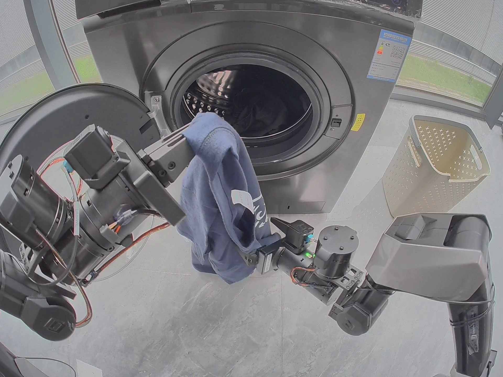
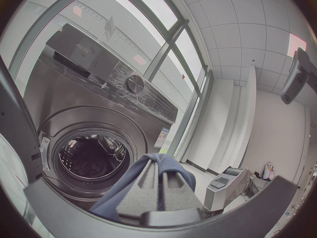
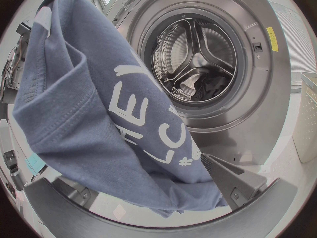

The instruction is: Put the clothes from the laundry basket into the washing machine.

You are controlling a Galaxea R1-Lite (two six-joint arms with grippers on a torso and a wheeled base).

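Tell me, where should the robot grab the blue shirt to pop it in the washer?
Pinch the bunched top fold of the shirt, as the left pincer does, coming from the door side. It hangs long below, so a high grip probably lets the rest trail in.

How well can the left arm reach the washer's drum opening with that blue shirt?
Probably yes: the door is swung aside, the drum opening looks unblocked, and the left gripper holds the blue shirt just before it. The right gripper, open lower down, may snag it.
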